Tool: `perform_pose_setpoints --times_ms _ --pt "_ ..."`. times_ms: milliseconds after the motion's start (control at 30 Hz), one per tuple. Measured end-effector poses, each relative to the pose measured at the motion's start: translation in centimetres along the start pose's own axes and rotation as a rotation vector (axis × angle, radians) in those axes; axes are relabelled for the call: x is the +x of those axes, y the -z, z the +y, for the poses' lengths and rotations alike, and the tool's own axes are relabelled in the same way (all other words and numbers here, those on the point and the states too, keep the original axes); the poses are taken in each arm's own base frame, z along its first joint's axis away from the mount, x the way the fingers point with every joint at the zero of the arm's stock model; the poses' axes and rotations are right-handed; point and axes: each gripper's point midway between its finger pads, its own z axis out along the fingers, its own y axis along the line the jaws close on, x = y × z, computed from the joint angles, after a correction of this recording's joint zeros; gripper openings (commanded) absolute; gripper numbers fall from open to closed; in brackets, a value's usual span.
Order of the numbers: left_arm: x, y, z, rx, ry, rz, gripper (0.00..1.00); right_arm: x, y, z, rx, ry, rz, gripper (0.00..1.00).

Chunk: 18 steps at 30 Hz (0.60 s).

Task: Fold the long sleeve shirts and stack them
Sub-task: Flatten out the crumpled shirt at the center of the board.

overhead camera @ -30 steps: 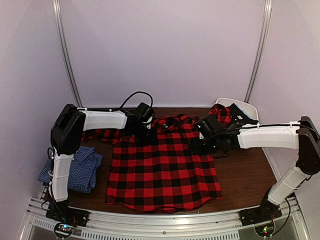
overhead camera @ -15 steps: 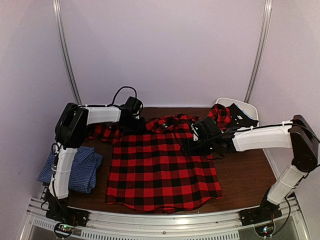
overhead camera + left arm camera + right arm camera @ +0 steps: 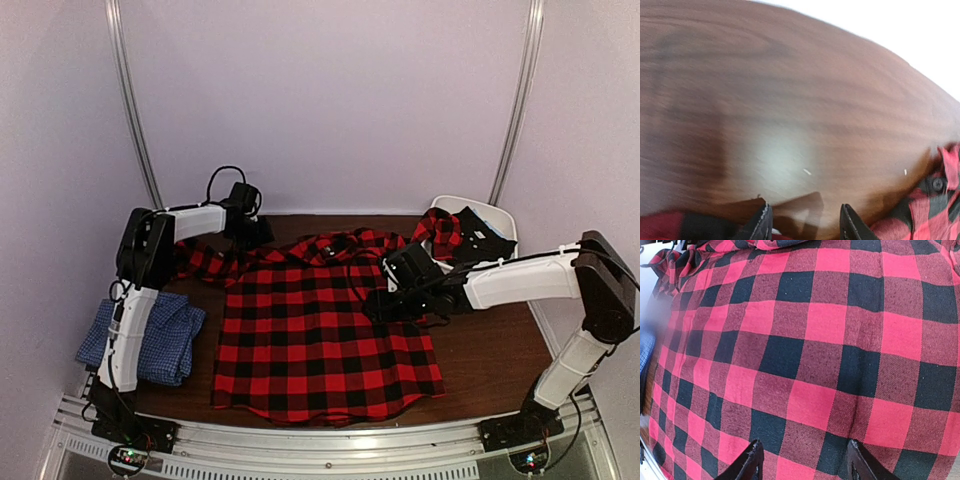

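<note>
Plaid shirt point(image 3: 325, 340): red-and-black buffalo check in big squares. Close up in the right wrist view, the squares where red crosses black read as dull maroon. One dark button point(image 3: 938, 184) sits on a black square.
Blue shirt point(image 3: 160, 335), near left: mid blue, fine check.
Table point(image 3: 490, 350): dark red-brown, wood grain.
Arms point(image 3: 520, 280): white shells, black joints and cables.
Tray point(image 3: 490, 212), far right: white.
Walls point(image 3: 330, 100): plain pale lilac-grey.
</note>
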Motion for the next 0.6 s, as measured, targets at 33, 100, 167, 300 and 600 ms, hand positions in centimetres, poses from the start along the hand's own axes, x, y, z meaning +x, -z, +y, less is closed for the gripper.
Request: perform_pose_setpoints --times_ms 33,100,167,300,600 --pt "-0.5 0.1 0.3 0.003 0.010 -0.005 0.47 0.2 0.0 -0.1 0.002 0.000 0.003 0.58" --pt "-1.3 0.2 0.8 0.005 0.020 -0.014 0.47 0.5 -0.1 -0.3 0.007 0.001 0.009 0.57" --pt "-1.6 0.4 0.9 0.009 0.014 -0.019 0.47 0.6 -0.1 -0.4 0.009 0.001 0.013 0.58" --pt "-1.3 0.5 0.4 0.016 -0.043 -0.014 0.47 0.7 -0.2 -0.5 0.011 0.003 0.015 0.58" --pt "0.8 4.4 -5.8 0.039 -0.272 -0.027 0.48 0.6 -0.1 -0.8 0.026 0.010 0.006 0.58"
